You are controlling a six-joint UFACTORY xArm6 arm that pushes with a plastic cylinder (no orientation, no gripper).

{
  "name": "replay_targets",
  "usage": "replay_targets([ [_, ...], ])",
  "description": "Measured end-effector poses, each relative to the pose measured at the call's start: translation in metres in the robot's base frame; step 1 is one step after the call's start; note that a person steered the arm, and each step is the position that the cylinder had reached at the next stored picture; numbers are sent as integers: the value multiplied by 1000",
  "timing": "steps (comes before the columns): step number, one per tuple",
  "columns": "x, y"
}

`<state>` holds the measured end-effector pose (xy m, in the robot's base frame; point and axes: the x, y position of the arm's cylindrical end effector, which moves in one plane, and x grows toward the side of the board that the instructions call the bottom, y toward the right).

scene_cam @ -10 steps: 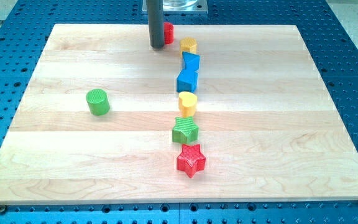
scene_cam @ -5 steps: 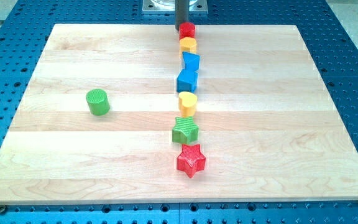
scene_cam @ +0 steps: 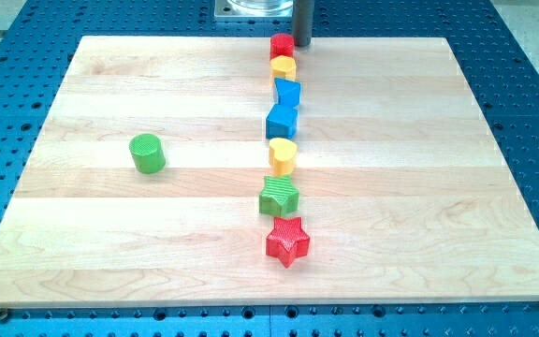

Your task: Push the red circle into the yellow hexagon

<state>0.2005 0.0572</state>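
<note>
No legible writing. Red circle [scene_cam: 282, 44] sits at the counter [scene_cam: 157, 84] top edge, touching the yellow hexagon [scene_cam: 284, 67] just below it. My tip [scene_cam: 301, 44] is just right of the red circle. No jaws on this rod. Green cylinder [scene_cam: 146, 153] stands well left of the hexagon.

The rod ran out of the view's top edge, so only its lower stretch showed, down to the tip [scene_cam: 301, 45]; the yellow hexagon partly hid the red circle touching it above
</note>
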Motion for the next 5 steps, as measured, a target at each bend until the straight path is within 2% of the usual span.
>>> replay_targets([
  [1,12,0],
  [3,-6,-16],
  [5,8,-21],
])
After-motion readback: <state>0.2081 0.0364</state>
